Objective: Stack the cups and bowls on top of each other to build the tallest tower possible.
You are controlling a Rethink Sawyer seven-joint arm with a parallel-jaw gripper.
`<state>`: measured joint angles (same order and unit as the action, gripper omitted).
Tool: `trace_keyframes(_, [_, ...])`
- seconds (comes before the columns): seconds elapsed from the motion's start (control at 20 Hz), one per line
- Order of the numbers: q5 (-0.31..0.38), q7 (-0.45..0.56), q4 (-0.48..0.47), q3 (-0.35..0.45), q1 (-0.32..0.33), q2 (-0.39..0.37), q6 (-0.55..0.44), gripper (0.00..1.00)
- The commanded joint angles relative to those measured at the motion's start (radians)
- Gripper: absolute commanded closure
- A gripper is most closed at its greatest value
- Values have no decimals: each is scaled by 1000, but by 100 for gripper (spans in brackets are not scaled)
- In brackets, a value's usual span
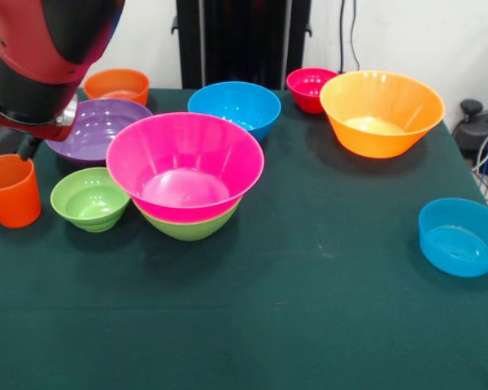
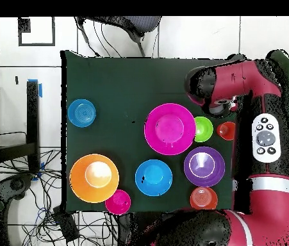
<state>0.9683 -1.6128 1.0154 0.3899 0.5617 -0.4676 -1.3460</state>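
The red arm [image 1: 41, 57] hangs over the surface's [image 1: 309, 325] left side above the orange cup [image 1: 10, 190], likely lining up to take it, though I cannot tell the state of its hand. The tower so far is the pink bowl [image 1: 185, 162] nested in a green bowl [image 1: 191, 226], left of centre. The big orange bowl [image 1: 381, 111], blue bowl [image 1: 234, 106], purple bowl [image 1: 98, 128] and small ones sit apart, waiting.

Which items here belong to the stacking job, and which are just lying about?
Job:
pink bowl nested in green bowl
small green bowl
orange cup
purple bowl
large orange bowl
red bowl
two blue bowls
small orange bowl

Lying about:
cables
chair
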Motion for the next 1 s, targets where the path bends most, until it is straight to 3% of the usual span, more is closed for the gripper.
trace_keyframes(0.05, [-85,145,56,0,14,73,-93,0])
trace_keyframes(0.3, [-177,107,92,-8,29,69,-99,0])
trace_keyframes(0.5, [-211,98,104,-21,32,75,-82,0])
trace_keyframes(0.75, [-205,111,122,-39,35,84,-12,0])
trace_keyframes(1.0, [-149,135,135,-64,29,89,46,0])
